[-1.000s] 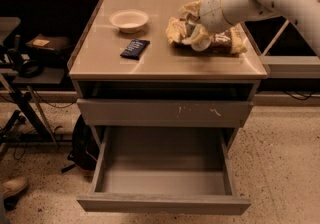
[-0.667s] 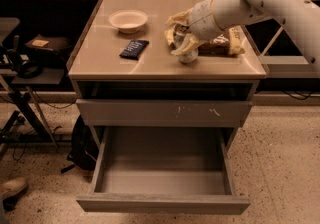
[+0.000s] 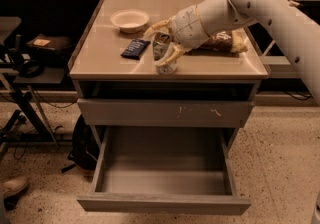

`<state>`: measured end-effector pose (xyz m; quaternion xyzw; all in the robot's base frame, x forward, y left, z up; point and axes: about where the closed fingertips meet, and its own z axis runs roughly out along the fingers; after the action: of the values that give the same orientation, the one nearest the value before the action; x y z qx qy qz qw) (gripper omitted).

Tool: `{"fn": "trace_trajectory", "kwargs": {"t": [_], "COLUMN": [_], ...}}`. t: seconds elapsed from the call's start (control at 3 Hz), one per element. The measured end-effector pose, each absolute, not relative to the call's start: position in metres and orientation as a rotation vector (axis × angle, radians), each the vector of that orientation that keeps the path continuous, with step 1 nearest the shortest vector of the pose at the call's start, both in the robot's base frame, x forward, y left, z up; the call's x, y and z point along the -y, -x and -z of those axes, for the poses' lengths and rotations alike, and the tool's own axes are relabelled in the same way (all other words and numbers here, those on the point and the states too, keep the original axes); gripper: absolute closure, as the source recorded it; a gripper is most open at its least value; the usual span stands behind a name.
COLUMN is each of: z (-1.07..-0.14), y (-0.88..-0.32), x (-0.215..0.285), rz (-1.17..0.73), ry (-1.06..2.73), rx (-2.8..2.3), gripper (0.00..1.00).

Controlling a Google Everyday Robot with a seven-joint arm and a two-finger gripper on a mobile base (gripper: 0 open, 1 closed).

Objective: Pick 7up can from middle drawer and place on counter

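Observation:
The 7up can (image 3: pixel 165 64), silver and green, stands upright at the front middle of the beige counter (image 3: pixel 102 63). My gripper (image 3: pixel 154 48) reaches in from the right and its two pale fingers (image 3: pixel 173 54) straddle the can, closed on its sides. The can's base is at or just above the counter top; I cannot tell which. The middle drawer (image 3: pixel 162 180) below is pulled fully out, and its box holds nothing.
A white bowl (image 3: pixel 129 19) and a dark blue packet (image 3: pixel 135 48) lie on the counter left of the can. A brown snack bag (image 3: pixel 221 42) lies behind my arm. A scratched drawer front (image 3: pixel 165 112) is shut. Black stands (image 3: pixel 22 68) and a shoe (image 3: pixel 12 187) are at left.
My gripper has moved left and toward the counter's front edge with the can, and has lowered it to the counter top.

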<state>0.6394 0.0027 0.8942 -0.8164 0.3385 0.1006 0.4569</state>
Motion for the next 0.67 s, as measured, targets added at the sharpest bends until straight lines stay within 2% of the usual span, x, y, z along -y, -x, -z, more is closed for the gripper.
{"fn": "trace_trajectory", "kwargs": {"t": [0.67], "z": [-0.8937], "y": [-0.6385], "x": [-0.0031], "rz": [-0.253], "ry": [2.014], "rx": [-0.833], "gripper": [0.59]}}
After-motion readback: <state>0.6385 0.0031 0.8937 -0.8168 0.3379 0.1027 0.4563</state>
